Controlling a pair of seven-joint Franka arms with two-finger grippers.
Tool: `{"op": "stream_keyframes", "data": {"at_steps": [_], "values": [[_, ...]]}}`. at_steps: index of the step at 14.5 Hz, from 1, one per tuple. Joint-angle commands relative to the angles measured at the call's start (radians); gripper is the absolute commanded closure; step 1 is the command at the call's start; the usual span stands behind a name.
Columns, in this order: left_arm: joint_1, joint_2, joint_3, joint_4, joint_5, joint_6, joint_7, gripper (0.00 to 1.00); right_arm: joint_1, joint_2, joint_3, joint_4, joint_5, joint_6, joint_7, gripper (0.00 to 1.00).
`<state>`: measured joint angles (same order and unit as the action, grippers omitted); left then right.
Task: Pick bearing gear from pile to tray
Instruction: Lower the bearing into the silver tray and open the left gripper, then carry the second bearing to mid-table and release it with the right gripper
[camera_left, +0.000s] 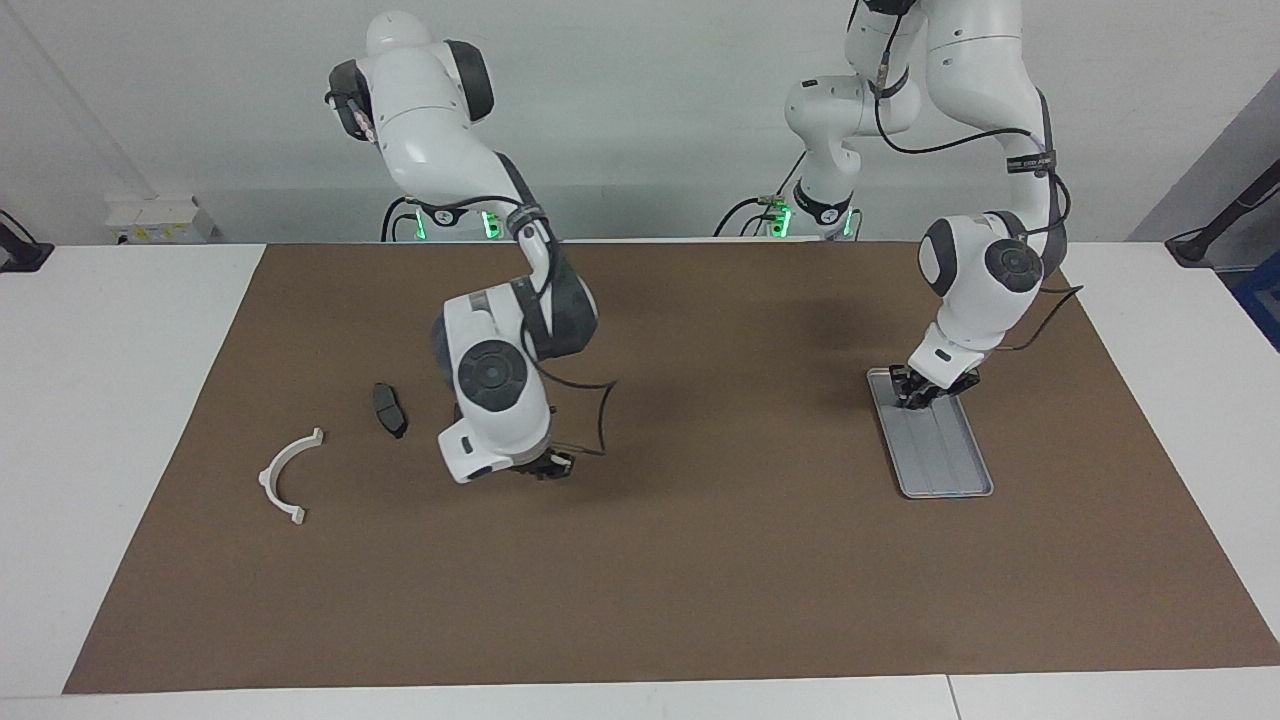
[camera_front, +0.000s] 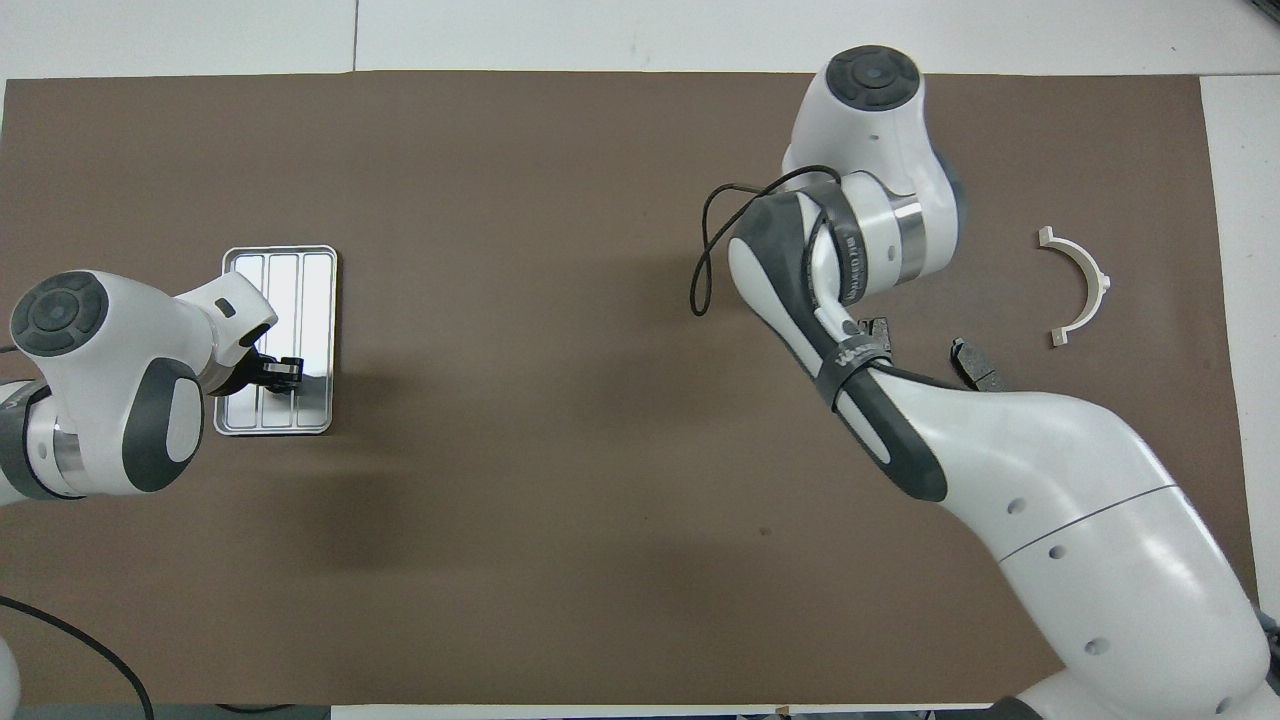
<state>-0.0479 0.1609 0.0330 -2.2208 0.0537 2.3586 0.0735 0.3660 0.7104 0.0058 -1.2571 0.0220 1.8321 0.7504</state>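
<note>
Over the tray's (camera_left: 940, 455) end nearer the robots, the left gripper (camera_left: 912, 392) points down from a bent arm; whether it is clenched or released cannot be told. Right arm folds low over the brown mat (camera_left: 700, 560); right gripper (camera_left: 545, 467) hangs just above it, state also unreadable. No gear shows. One brake pad (camera_left: 390, 409) lies beside that arm, a second (camera_front: 978, 366) partly hidden under it. White half-ring bracket (camera_left: 285, 480) lies toward the right arm's end of the tabletop (camera_left: 120, 400).

The worktop's (camera_left: 700, 560) middle lies open. Toward the right arm's end, a white bracket (camera_left: 287, 476) and a brake pad (camera_left: 390, 410) lie scattered; the tray (camera_left: 945, 465) sits toward the left arm's end.
</note>
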Motion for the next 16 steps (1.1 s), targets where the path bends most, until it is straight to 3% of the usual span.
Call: {"op": "stream_keyframes", "data": {"at_steps": [1, 4, 6, 7, 8, 9, 11, 14, 16], "values": [[0.000, -0.020, 0.004, -0.034, 0.002, 0.037, -0.012, 1.00, 0.079, 0.003, -0.004, 0.012, 0.021, 0.047, 0.177, 1.00], [0.003, -0.018, 0.004, -0.034, 0.000, 0.047, -0.015, 1.00, 0.174, 0.004, -0.003, 0.013, 0.019, 0.136, 0.350, 1.00], [0.003, -0.014, 0.004, -0.014, -0.029, 0.034, -0.018, 0.91, 0.232, 0.004, -0.003, 0.015, 0.018, 0.202, 0.450, 1.00], [0.003, -0.014, 0.004, 0.001, -0.034, 0.030, -0.018, 0.80, 0.255, 0.009, -0.003, 0.015, 0.018, 0.235, 0.499, 1.00], [0.002, -0.014, 0.004, 0.010, -0.034, 0.021, -0.018, 0.57, 0.284, 0.017, -0.003, 0.015, 0.009, 0.268, 0.550, 1.00], [0.002, -0.015, 0.004, 0.010, -0.034, 0.019, -0.014, 0.45, 0.301, 0.027, -0.004, 0.015, 0.006, 0.288, 0.587, 1.00], [0.003, -0.015, 0.005, 0.009, -0.034, 0.019, -0.009, 0.32, 0.326, 0.046, -0.007, 0.015, 0.006, 0.314, 0.622, 1.00], [-0.006, -0.011, 0.005, 0.027, -0.034, 0.024, -0.021, 0.03, 0.338, 0.073, -0.006, 0.015, -0.020, 0.349, 0.647, 1.00], [-0.016, 0.005, 0.001, 0.088, -0.034, 0.018, -0.023, 0.00, 0.340, 0.090, -0.004, 0.015, -0.027, 0.354, 0.653, 1.00]]}}
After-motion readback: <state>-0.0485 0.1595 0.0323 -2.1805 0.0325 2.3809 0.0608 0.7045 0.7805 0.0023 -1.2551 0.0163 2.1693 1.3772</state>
